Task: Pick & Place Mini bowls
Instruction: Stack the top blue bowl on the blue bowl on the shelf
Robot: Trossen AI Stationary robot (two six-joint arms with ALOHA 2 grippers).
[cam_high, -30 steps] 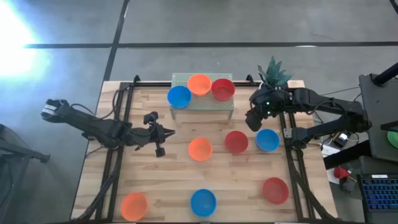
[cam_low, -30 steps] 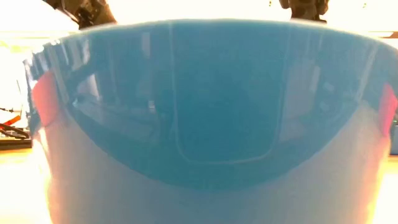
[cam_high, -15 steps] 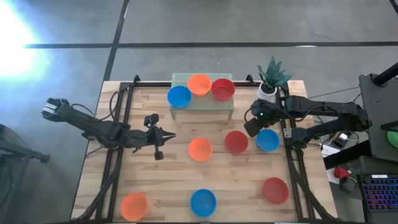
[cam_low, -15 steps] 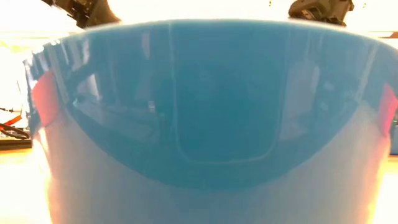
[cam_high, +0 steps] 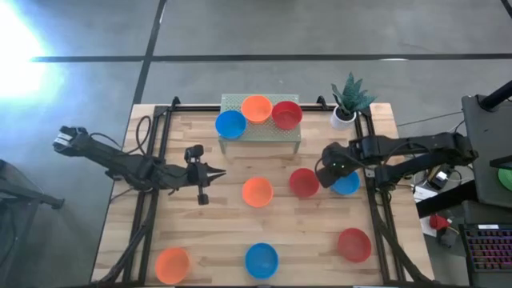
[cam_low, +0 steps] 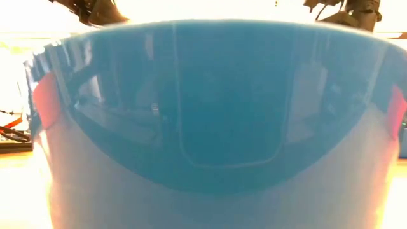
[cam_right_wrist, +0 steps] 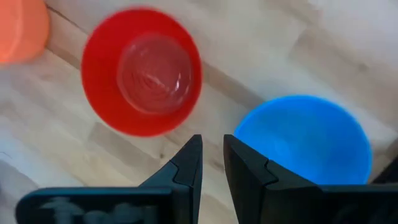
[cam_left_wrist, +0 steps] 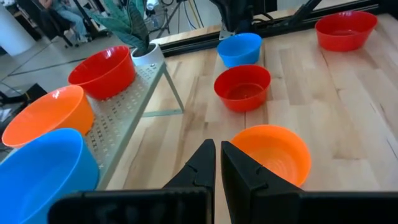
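Pale wooden plank surface [cam_high: 240, 232], centre frame. Perforated metal riser [cam_high: 260, 132], upper centre, carries three small round plastic bowls. Six more sit loose below; blue bowl [cam_high: 348, 185] and red bowl [cam_high: 302, 182] right of centre. Right claw [cam_high: 330, 172] hangs above the gap between those two, fingers nearly together, holding nothing. Left claw [cam_high: 218, 173], left of centre, pressed almost together, empty. Risk: descending so narrow, right claw could clip a rim and tip or skid either bowl.

High view looks straight down on the whole table [cam_high: 200, 240]. Low view sits pressed against a blue bowl [cam_low: 216, 95]. Both wrist views share the red bowl [cam_left_wrist: 242, 88] mid-table.
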